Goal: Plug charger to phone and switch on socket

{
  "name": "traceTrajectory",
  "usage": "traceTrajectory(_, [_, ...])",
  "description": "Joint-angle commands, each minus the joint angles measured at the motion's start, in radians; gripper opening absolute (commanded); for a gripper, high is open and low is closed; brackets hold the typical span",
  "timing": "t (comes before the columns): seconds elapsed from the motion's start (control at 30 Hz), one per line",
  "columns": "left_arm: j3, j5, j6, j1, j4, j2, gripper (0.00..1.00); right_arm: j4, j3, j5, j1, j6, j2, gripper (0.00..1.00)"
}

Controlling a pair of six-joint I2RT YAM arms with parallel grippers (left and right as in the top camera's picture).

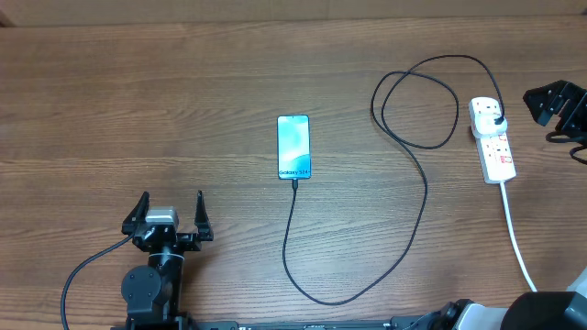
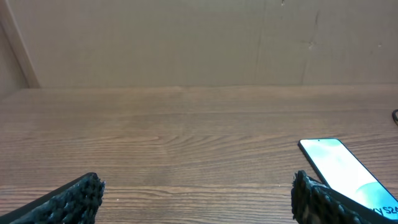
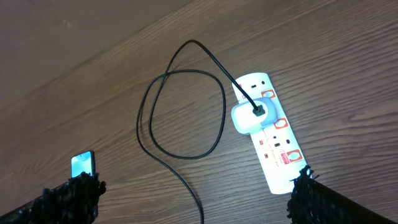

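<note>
Wooden bench (image 1: 138, 92) holds the phone (image 1: 293, 147) at centre, the black charger (image 1: 426, 197) looping from its near edge to the socket (image 1: 492, 139) at right. The left gripper (image 1: 171, 198), left of the phone, and the right gripper (image 3: 198, 188), above the socket, both gape, empty.

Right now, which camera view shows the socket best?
The right wrist view: the socket lies close up, its red switches and plugged-in adapter clear. Overhead shows the socket whole but small, near the right edge. Left wrist misses it.

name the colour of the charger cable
Black; the charger shows best in the right wrist view.
</note>
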Motion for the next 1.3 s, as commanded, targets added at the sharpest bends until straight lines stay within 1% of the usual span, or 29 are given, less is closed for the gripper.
traceTrajectory(0.0, [-0.004,-0.010,-0.014,0.000,-0.002,-0.011,1.00,0.002,0.000,-0.005,0.004,0.004,0.003,1.00])
traceTrajectory(0.3, [-0.004,-0.010,-0.014,0.000,-0.002,-0.011,1.00,0.002,0.000,-0.005,0.004,0.003,-0.003,1.00])
traceTrajectory(0.47, [-0.004,-0.010,-0.014,0.000,-0.002,-0.011,1.00,0.039,-0.029,-0.012,0.040,0.004,-0.027,1.00])
traceTrajectory(0.6, [-0.004,-0.010,-0.014,0.000,-0.002,-0.011,1.00,0.182,-0.127,-0.017,0.112,0.004,-0.093,1.00])
traceTrajectory(0.8, [-0.004,-0.010,-0.014,0.000,-0.002,-0.011,0.99,0.480,-0.362,-0.016,0.230,0.004,-0.237,1.00])
traceTrajectory(1.03, [-0.004,-0.010,-0.014,0.000,-0.002,-0.011,1.00,0.738,-0.564,-0.016,0.324,0.004,-0.390,1.00])
traceTrajectory(1.07, [-0.004,-0.010,-0.014,0.000,-0.002,-0.011,1.00,0.796,-0.610,-0.016,0.348,0.004,-0.433,1.00])
traceTrajectory(1.27, [-0.004,-0.010,-0.014,0.000,-0.002,-0.011,1.00,0.966,-0.776,-0.016,0.438,0.004,-0.585,1.00])
